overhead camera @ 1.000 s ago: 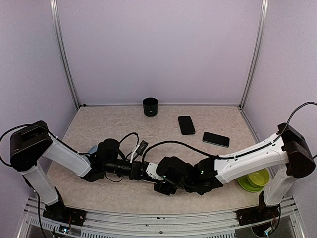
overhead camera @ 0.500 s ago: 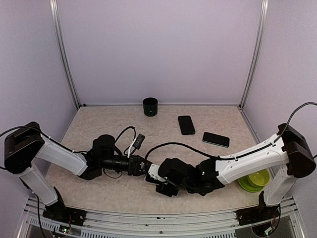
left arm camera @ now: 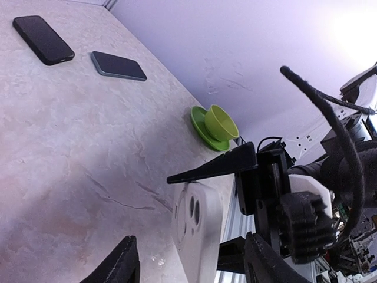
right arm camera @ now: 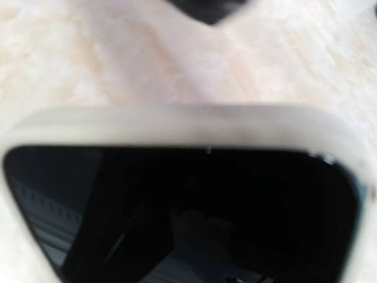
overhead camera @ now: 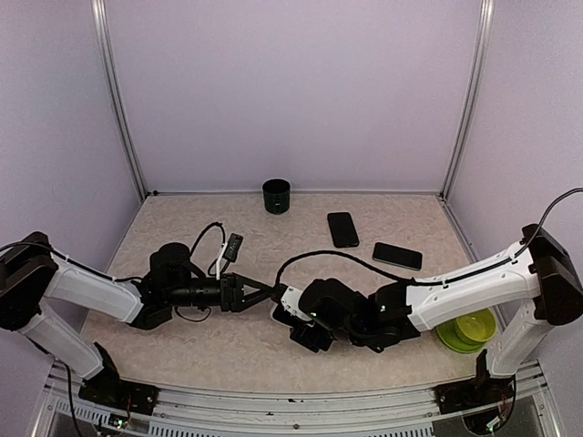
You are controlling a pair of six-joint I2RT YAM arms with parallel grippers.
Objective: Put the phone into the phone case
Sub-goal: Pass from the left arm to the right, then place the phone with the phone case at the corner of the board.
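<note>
A white phone case [overhead camera: 283,303] is held up in the air, tilted on edge, above the table's front middle. My right gripper [overhead camera: 293,320] is shut on it, with one black finger [left arm camera: 215,167] lying on its top edge. In the left wrist view the back of the phone case [left arm camera: 203,236] shows its camera cutouts. In the right wrist view the rim of the phone case [right arm camera: 177,124] frames the phone [right arm camera: 177,218], whose black screen sits inside it. My left gripper [overhead camera: 262,295] is open just left of the case, and its jaws [left arm camera: 189,253] straddle the case without touching.
Two more dark phones [overhead camera: 342,228] [overhead camera: 397,256] lie flat at the back right of the table. A lime green cup on a saucer [overhead camera: 466,330] stands by the right arm's base. A dark green cup [overhead camera: 276,196] stands against the back wall.
My left gripper has opened, let go of the case and drawn back to the left. The right gripper keeps the case and has shifted slightly.
</note>
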